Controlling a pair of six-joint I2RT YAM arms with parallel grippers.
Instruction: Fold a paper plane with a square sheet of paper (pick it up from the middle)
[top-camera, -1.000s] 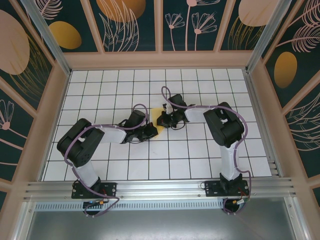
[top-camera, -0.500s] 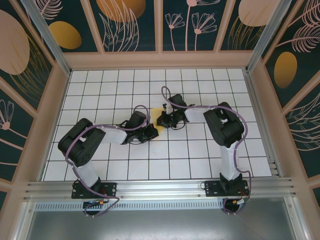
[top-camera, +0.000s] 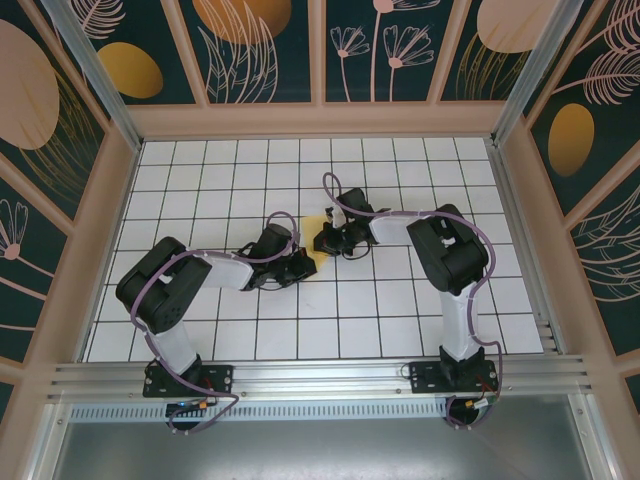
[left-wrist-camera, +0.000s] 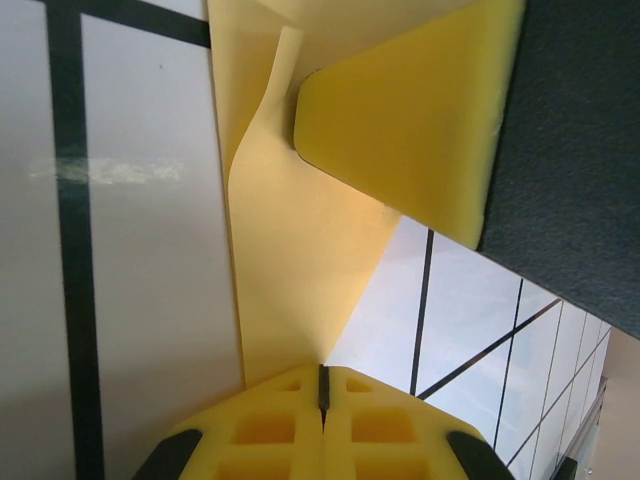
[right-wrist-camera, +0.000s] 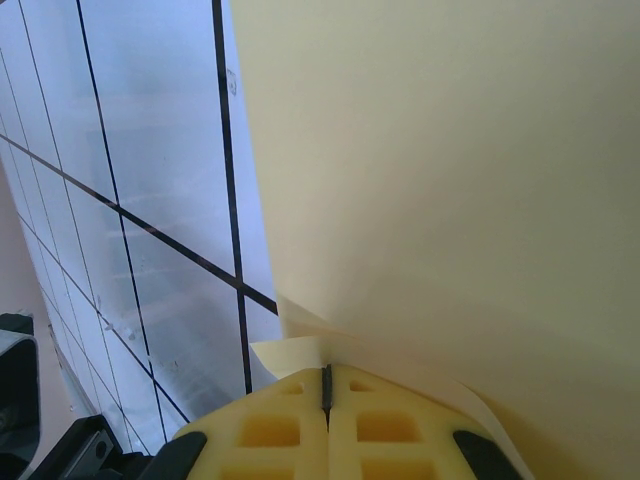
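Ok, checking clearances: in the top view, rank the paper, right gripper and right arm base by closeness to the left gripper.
1. paper: pinched at the tip of the left gripper.
2. right gripper: just beyond the paper, up and right.
3. right arm base: far off, bottom right of the view.

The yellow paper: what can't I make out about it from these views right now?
Top view: the paper is mostly covered by the left gripper and right gripper; outline and fold stage unreadable.
Left wrist view: its upper part sits behind a yellow pad and runs off the top edge.
Right wrist view: it runs off the top and right edges; creases unreadable so close.
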